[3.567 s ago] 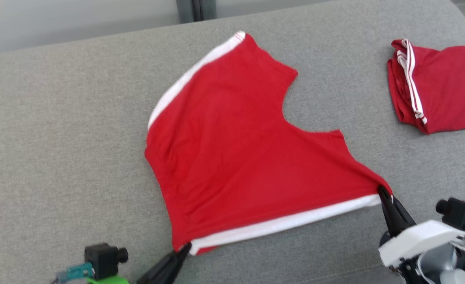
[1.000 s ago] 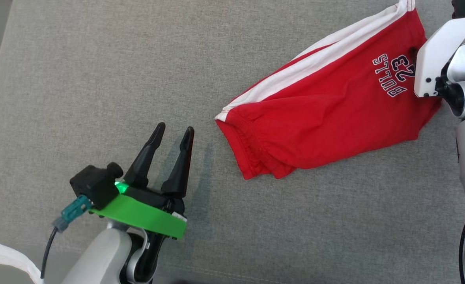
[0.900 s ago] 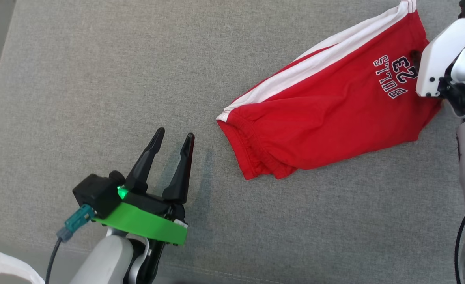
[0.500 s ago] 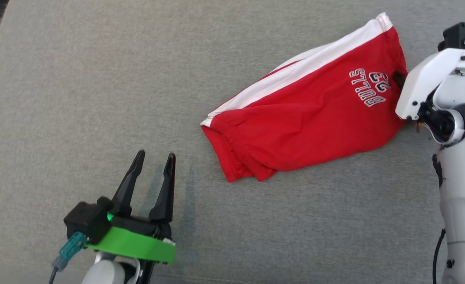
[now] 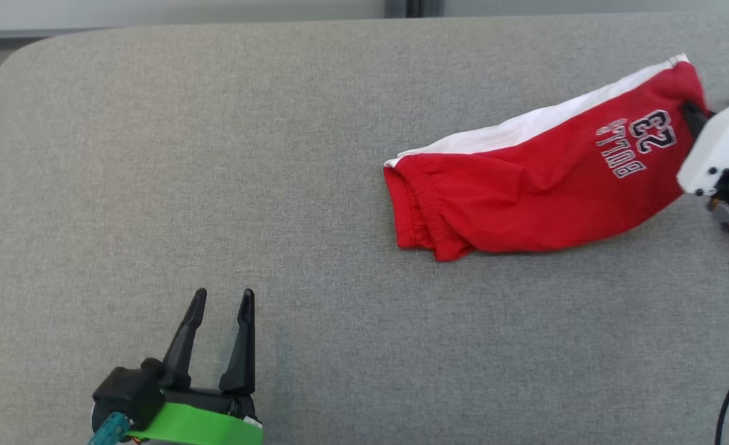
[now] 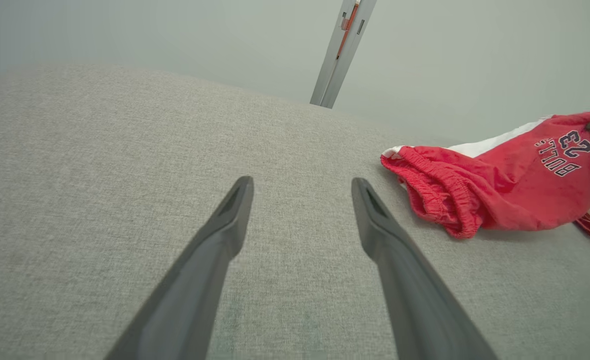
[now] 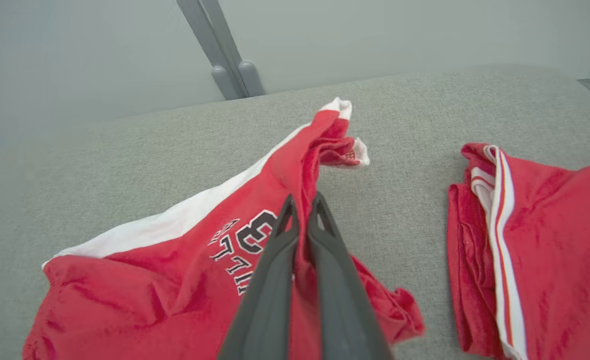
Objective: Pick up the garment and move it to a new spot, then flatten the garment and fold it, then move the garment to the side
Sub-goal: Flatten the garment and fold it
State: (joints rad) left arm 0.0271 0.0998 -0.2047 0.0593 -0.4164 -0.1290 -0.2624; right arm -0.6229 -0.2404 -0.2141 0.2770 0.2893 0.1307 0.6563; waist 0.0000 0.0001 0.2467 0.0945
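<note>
The garment is a pair of red shorts [image 5: 525, 185] with a white side stripe and a "BULLS 23" print, folded in half on the grey cushion [image 5: 216, 154]. My right gripper [image 5: 689, 111] is shut on the leg end of the shorts [image 7: 174, 270] at the right, pinching a ridge of fabric between its fingers [image 7: 302, 205]. The waistband end lies on the cushion at the left. My left gripper [image 5: 222, 300] stands open at the lower left, nothing between its fingers [image 6: 300, 185], well apart from the shorts [image 6: 500, 180].
A second red garment [image 7: 535, 250] with white stripes lies folded on the cushion just right of the held shorts. The cushion's back edge meets a pale wall with a grey vertical post [image 6: 342, 50]. Bare cushion stretches between my left gripper and the shorts.
The shorts went from spread flat, held by both grippers, to folded in half. My left gripper has let go and drawn back. The right gripper has taken a new hold, in the middle of the leg end; the camera has shifted.
</note>
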